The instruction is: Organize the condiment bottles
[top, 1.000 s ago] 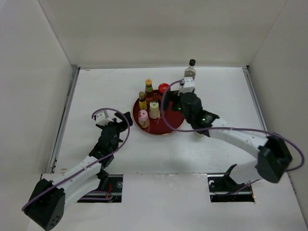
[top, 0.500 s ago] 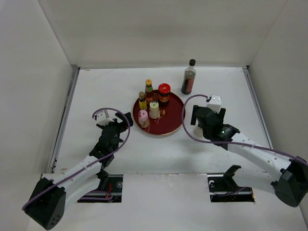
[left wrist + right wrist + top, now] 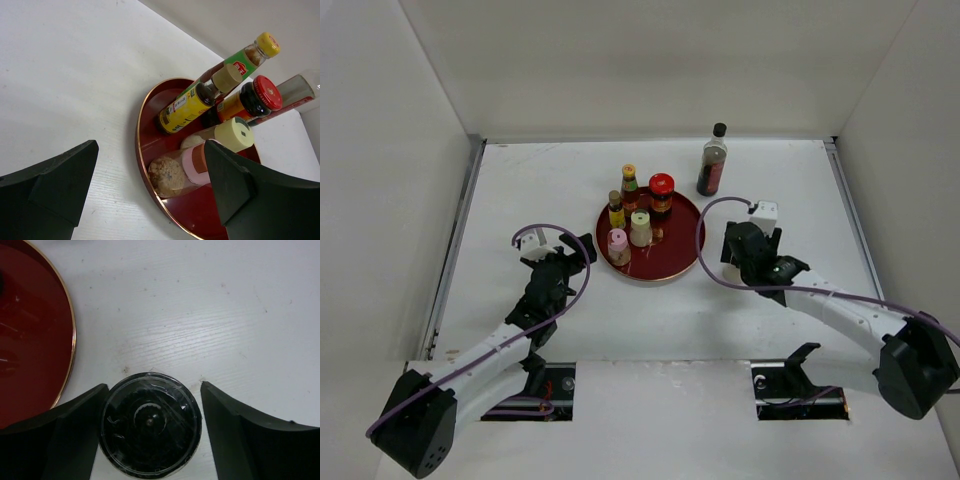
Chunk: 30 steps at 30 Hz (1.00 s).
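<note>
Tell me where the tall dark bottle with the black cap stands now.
In the top external view, the tall dark bottle stands on the table towards the far edge, outside the red tray on its right, nearest the red-lidded jar.

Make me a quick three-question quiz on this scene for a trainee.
1. True or false: the dark bottle stands on the tray.
2. How many bottles stand on the tray? A) three B) five C) seven
3. Which end effector straddles a jar on the table?

Key: 1 false, it stands on the table behind the tray; 2 B; 3 the right end effector.
</note>
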Motion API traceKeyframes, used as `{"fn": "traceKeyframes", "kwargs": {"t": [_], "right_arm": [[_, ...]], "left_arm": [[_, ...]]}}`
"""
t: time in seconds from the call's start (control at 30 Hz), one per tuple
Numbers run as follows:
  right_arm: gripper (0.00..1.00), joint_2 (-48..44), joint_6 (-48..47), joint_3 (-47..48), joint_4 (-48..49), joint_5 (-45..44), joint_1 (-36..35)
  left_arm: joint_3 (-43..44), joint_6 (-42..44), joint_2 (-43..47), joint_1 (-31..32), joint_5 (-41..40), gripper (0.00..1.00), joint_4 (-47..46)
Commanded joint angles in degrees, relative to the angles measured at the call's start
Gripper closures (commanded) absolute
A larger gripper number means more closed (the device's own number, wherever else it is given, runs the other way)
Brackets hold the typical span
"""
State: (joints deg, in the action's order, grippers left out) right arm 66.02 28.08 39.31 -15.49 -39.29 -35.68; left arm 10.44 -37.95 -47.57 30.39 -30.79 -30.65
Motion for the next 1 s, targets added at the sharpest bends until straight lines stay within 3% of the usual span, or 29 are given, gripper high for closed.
{"fn": "traceKeyframes", "kwargs": {"t": [0.0,0.23,0.37,0.7,0.97], "right_arm": [[0.25,0.6,-0.56,0.94,4.67,0.45,0.13],[0.36,-3.18,-4.95,5.94,5.46,-6.23,-1.45],[0.37,-1.34,-7.42,10.51,9.93,-4.84,-3.73],[0.37,19.83,-10.4,22.2,27.07,4.13,-8.39],[0.33,31.97,-12.25,28.45,31.31,5.89,-8.39]], "left_arm": [[0.02,-0.54,0.55,-0.38,0.64,0.13,-1.95],[0.2,-0.63,-0.15,-0.29,0.73,0.13,-1.95],[-0.33,-0.63,0.2,-0.55,0.38,0.13,-2.39],[-0.33,-0.63,0.2,-0.82,0.46,0.13,-2.04],[-0.24,-0.63,0.02,-0.82,0.55,0.13,-2.04]]}}
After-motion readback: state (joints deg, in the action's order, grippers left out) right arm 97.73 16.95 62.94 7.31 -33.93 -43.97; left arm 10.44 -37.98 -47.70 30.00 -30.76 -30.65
